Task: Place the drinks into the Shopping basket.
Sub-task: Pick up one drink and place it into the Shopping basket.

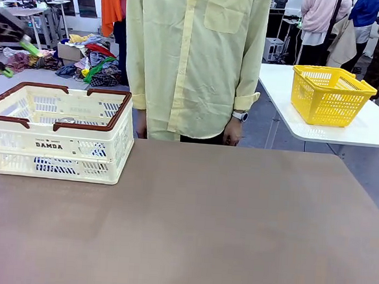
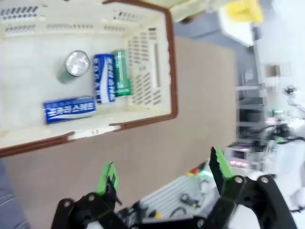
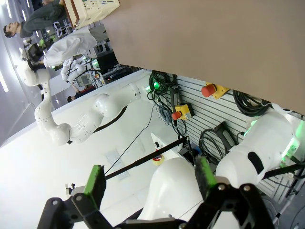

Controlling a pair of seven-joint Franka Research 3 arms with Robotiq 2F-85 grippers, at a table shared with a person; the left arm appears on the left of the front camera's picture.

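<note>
Left gripper (image 2: 162,171) fingers spread wide, holding nothing, poised above the desk (image 2: 200,95). Right gripper (image 3: 150,179) likewise released and empty. Four drinks (image 2: 105,78) inside the Shopping basket (image 1: 59,147), at ten o'clock on the desk.

The cream-white slotted plastic basket with dark brown rim (image 2: 143,62) is cut off at the left wrist view's top and left edges; the blurred black left gripper with green pads (image 1: 11,45) sits at the front view's left edge.

Robot lab w/ work tables (image 1: 320,135); clothes pile (image 1: 91,60); e-stop buttons (image 3: 208,89)
</note>
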